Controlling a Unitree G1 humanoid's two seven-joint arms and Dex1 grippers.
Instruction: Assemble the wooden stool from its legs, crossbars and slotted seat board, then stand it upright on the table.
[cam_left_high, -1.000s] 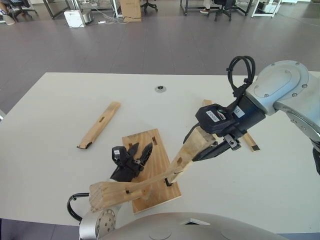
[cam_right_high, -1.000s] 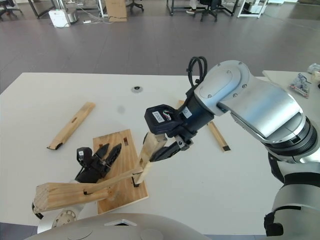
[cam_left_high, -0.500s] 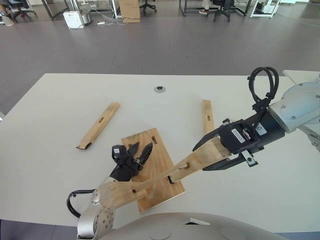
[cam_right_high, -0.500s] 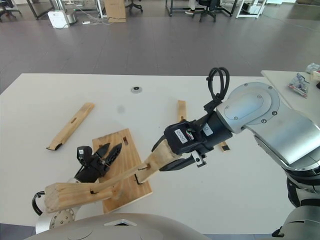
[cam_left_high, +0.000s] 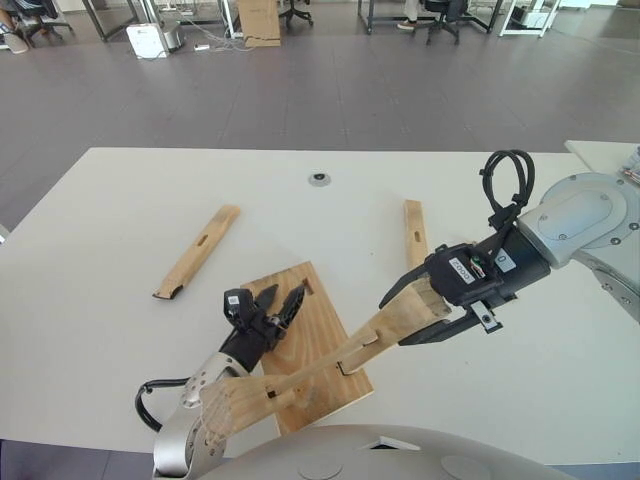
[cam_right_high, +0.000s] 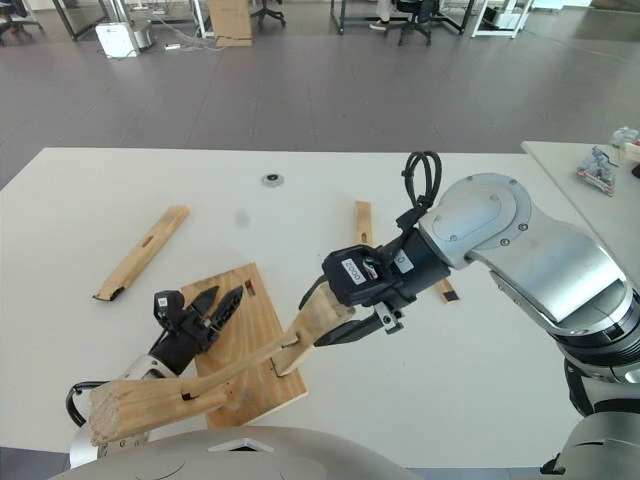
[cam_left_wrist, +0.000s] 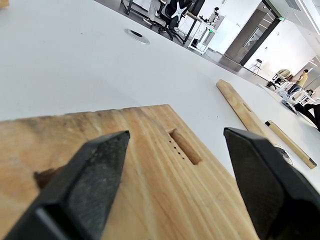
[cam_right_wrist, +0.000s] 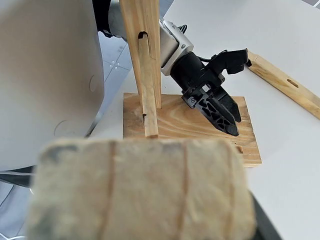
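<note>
Left gripper: the left gripper (cam_left_high: 284, 296) is hovering low over the seat board (cam_left_high: 322, 318) with its two black fingers (cam_left_wrist: 85, 195) spread wide and gripping nothing; they are pointing toward the far edge of the tabletop.

Right gripper: the right gripper (cam_left_high: 415, 312) is clamping the upper end of the held leg (cam_left_high: 388, 326), coming in from the right side of the table (cam_left_high: 100, 220).

Held assembly: the held leg is slanting down toward the near edge, its lower end set in the seat board near its right edge. A crossbar (cam_left_high: 310, 368) is running from it to a second leg (cam_right_high: 150, 405), which is standing in the seat board, its top leaning over the left arm.

Seat board: it is lying flat, turned at an angle, left of the middle and close to the near edge. One slot (cam_left_wrist: 185, 146) is showing between the left gripper's fingers, just ahead of them.

Loose parts: a loose leg (cam_left_high: 198, 250) is lying toward the left edge, well apart from the board. Another leg (cam_left_high: 414, 232) is lying right of the middle, just beyond the right gripper, and a thin bar (cam_left_wrist: 290, 144) is lying beside it, farther right.

Edges: the board's near corner is sitting just beside the near edge.

Room: a wide stretch of tabletop is running from the board to the far edge, where a round grommet (cam_left_high: 320, 179) is sitting; another stretch is lying under the right arm toward the right edge.
</note>
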